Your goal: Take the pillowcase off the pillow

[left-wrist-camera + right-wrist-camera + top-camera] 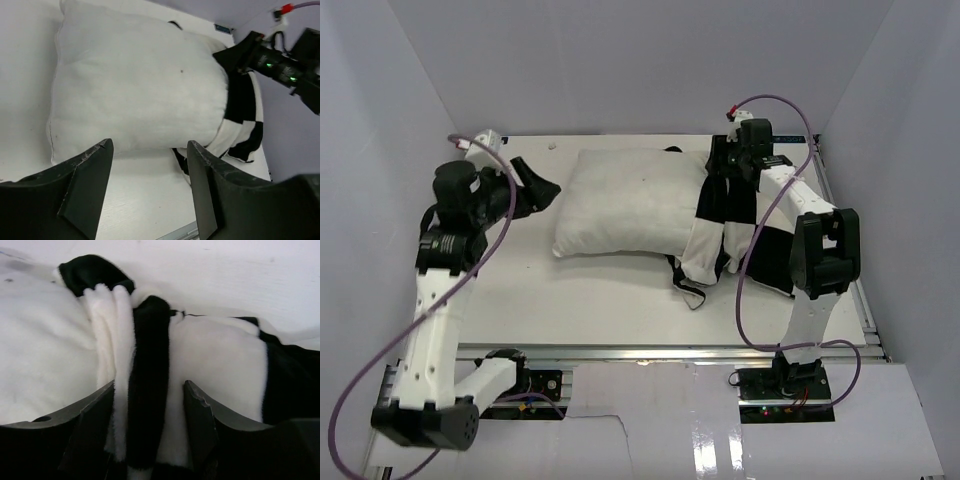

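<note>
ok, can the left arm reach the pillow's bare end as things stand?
Probably yes: the left gripper is open, facing the uncovered end of the pillow, with nothing between them; the pillowcase sits bunched at the far end.

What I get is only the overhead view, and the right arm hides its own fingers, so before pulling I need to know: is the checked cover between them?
Observer: Yes. In the right wrist view a bunched fold of the cover sits between the fingers of the right gripper, which are partly open.
Operator: And on the left, anything held?
Observer: No. The left wrist view shows the left gripper open, with nothing between its fingers and the pillow ahead of it.
</note>
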You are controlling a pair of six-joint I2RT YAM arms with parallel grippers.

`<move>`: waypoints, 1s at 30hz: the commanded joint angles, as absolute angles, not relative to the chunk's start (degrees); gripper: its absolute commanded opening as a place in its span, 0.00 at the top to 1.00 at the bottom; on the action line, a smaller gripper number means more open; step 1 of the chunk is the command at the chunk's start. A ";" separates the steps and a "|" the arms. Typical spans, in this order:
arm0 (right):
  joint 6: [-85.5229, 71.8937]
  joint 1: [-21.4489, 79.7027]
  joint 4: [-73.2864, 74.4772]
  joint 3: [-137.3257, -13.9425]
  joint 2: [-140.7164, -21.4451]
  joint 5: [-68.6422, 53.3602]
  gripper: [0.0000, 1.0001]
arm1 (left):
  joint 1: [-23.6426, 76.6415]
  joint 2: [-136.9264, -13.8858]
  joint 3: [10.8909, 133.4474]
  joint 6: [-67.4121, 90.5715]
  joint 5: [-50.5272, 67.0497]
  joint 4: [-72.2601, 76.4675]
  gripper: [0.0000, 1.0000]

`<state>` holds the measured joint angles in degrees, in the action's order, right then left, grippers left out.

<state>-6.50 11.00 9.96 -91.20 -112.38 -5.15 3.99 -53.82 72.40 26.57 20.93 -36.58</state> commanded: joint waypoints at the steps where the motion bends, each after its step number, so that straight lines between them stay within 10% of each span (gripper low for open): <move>1: -5.36 14.32 8.54 -86.14 -108.29 -14.76 0.40 | 4.48 -65.86 74.25 22.34 20.85 -33.48 0.28; 6: -5.28 16.69 9.14 -85.52 -108.89 -17.67 0.40 | 6.85 -80.57 79.36 17.58 17.93 -35.07 0.02; 16: -2.99 20.30 9.32 -85.17 -108.90 -19.16 0.38 | 13.62 -97.81 81.74 16.87 11.24 -34.19 0.04; 18: -3.78 20.30 9.14 -84.46 -108.63 -18.55 0.38 | 13.97 -99.49 80.69 18.18 11.87 -33.84 0.16; 20: -4.22 20.30 9.58 -84.64 -108.54 -16.97 0.38 | 14.06 -98.45 78.94 19.42 9.51 -33.49 0.72; 22: -3.96 19.95 9.76 -84.73 -108.46 -15.21 0.38 | 14.06 -97.04 78.23 19.95 7.21 -33.75 1.00; 30: -6.50 12.84 11.25 -89.37 -109.07 -6.17 0.43 | 14.06 -82.46 73.22 22.58 1.15 -35.60 1.00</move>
